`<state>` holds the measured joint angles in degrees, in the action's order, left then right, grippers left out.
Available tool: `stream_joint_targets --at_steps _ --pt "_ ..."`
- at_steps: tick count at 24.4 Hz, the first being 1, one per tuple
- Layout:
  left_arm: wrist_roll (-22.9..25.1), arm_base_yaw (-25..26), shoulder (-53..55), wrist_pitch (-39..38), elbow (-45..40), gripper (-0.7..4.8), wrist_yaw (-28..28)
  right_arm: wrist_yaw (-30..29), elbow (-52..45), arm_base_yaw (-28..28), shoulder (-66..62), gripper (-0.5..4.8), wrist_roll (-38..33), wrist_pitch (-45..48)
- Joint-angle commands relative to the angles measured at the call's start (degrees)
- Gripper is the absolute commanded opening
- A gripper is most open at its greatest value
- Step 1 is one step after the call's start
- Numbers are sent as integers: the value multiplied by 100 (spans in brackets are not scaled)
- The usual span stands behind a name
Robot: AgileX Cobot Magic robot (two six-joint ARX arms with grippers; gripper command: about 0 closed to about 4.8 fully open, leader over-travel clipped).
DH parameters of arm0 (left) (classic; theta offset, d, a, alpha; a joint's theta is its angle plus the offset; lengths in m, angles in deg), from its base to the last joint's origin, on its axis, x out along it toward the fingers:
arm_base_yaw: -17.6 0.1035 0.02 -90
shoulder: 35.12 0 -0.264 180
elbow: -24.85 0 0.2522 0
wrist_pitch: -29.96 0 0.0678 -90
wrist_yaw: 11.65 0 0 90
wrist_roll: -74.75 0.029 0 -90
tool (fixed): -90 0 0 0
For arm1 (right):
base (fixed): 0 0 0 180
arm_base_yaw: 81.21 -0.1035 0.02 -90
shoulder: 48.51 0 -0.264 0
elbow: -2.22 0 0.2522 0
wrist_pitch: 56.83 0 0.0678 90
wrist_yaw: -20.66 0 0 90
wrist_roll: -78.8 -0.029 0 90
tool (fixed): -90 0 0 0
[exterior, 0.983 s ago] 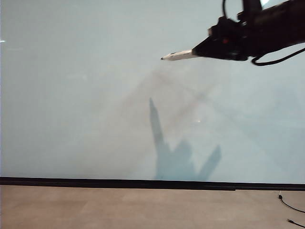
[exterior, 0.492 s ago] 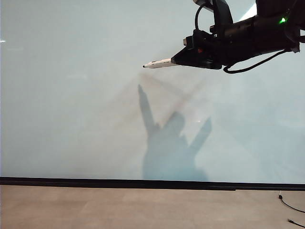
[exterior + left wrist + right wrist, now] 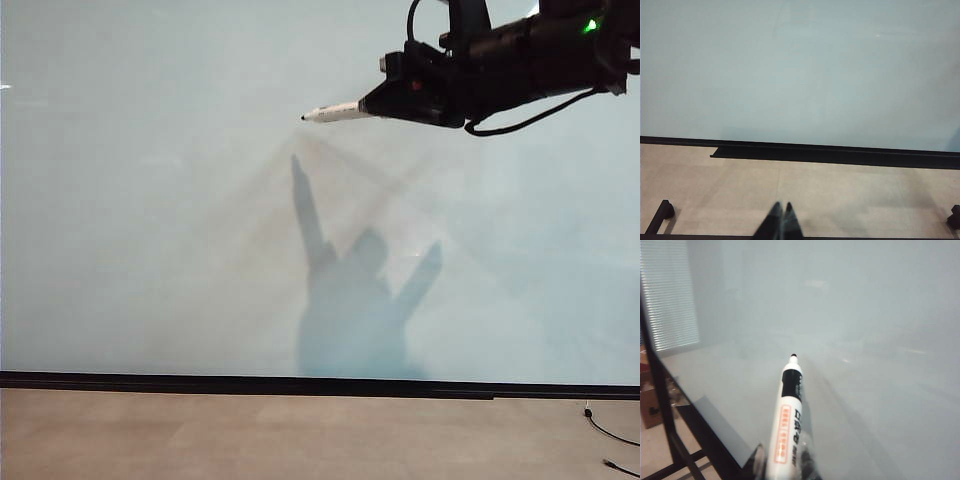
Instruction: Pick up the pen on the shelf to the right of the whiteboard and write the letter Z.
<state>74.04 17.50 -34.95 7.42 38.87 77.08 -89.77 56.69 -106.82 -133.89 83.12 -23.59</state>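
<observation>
1 pen (image 3: 335, 112) juts from right gripper (image 3: 372, 104) — left gripper (image 3: 780, 220) closed.

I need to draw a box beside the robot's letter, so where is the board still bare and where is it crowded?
The glossy pale whiteboard is unmarked everywhere in view; its whole left half down to the black bottom strip is open. Only the upper right is crowded: the right gripper holds the slim white pen. The left gripper hangs shut over the floor.
</observation>
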Motion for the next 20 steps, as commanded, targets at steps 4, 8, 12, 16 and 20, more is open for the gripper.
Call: stream_joint_targets --at_steps 4,8,12,16,20 --pt "26 -2 2 66 13 -4 0 516 35 -205 181 -9 35 -195" --pt "26 -2 2 66 13 -4 -2 704 37 -212 181 -9 44 -175" --pt "26 -2 2 63 13 -4 -2 955 39 -210 179 -9 68 -173" --pt "26 -2 2 63 13 -4 0 1108 39 -199 179 -9 68 -177" --pt "26 -2 2 63 13 -4 0 1196 37 -155 179 -9 68 -181"
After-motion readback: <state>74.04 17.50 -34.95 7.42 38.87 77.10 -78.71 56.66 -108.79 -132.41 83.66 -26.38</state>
